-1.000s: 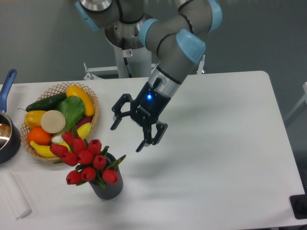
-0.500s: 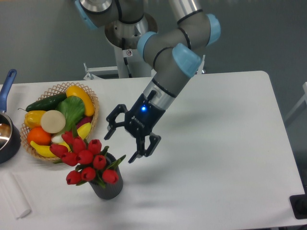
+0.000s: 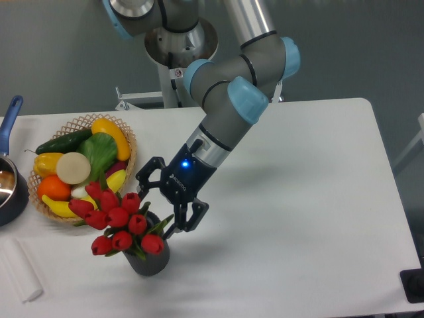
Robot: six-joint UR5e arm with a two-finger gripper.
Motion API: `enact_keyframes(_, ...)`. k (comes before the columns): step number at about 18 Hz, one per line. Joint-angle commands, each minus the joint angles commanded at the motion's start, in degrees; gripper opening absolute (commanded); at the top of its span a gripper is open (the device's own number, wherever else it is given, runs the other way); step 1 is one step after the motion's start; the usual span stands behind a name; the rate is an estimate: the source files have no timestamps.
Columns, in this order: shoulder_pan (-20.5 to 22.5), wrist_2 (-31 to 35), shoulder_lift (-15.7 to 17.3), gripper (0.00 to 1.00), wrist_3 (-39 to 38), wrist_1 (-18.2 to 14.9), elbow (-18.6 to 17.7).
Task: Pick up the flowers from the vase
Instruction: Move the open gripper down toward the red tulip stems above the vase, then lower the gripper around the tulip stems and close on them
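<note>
Nearest the camera, at the front left of the white table [image 3: 305,199], a folded white cloth [image 3: 20,268] is laid flat. Just to its right, a small dark grey vase [image 3: 150,260] is stood upright, and the flowers [image 3: 119,217], a bunch of red tulips with green leaves, are held in it, spreading wider than its rim. The flowers are still seated in the vase and are not gripped by anything.

Just behind and to the right of the bunch, the gripper [image 3: 159,204] is seen with its two black fingers spread wide apart, nothing between them. One finger [image 3: 147,173] is placed just above the upper blooms, and the other finger [image 3: 188,218] is set at the right side of the bunch, close to a green leaf; whether the leaf is touched cannot be told. A blue light is lit on the gripper body. The grey arm [image 3: 228,106] with pale blue joint caps is angled up and back toward its base at the far edge.

Farther left, a wicker basket [image 3: 127,142] filled with fruit and vegetables is set behind the flowers. At the far left edge, a dark pan [image 3: 12,192] with a blue handle is partly cut off.
</note>
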Motion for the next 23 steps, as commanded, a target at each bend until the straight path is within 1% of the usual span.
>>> enact_keyframes(2, -0.35, -0.09, 0.0, 1.0, -0.09, 0.0, 0.0)
enact_keyframes(4, -1.31, -0.17, -0.7, 1.0, -0.17, 0.0, 0.0)
enact_keyframes(7, -1.32, -0.09, -1.14, 1.0, -0.53, 0.0, 0.35)
enact_keyframes(10, -1.93, -0.18, -2.28, 1.0, -0.44, 0.0, 0.61)
enact_keyframes(21, -2.46, -0.26, -2.2, 1.0, -0.79, 0.0, 1.41)
enact_keyframes(23, -2.55, -0.35, -2.2, 0.89, -0.79, 0.0, 1.41)
